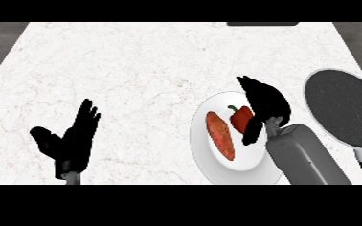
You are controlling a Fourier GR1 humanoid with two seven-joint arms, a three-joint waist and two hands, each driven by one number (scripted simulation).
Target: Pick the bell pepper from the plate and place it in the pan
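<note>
Here a white marble counter (141, 67) is seen from steeply above, with a white plate (212, 160) set towards four o'clock of the view. On the plate two things are laid: a red bell pepper (240, 118) with a green stem, at about one o'clock of the plate's middle, and an elongated orange sweet potato (220, 135), at about nine o'clock of the pepper and just beside it. The pepper is still on the plate, not in the pan.

The right hand (265, 103) is held over the plate's three o'clock side, its grey forearm (304, 155) coming in from the lower edge at five o'clock. Its fingers are stretched towards twelve o'clock past the pepper, and its thumb (251, 133) is hung down at the pepper's five o'clock side, touching or very nearly touching it. The pepper is not enclosed; the hand is read as spread open, with nothing gripped.

The pan (338, 107), dark and speckled inside with a pale rim, is placed at three o'clock of the plate, near it but apart, and is cut off by the view's edge.

The left hand (71, 141) is shown at eight o'clock of the view, well apart from the plate, fingers straight and up, thumb out to the side, resting open and empty
</note>
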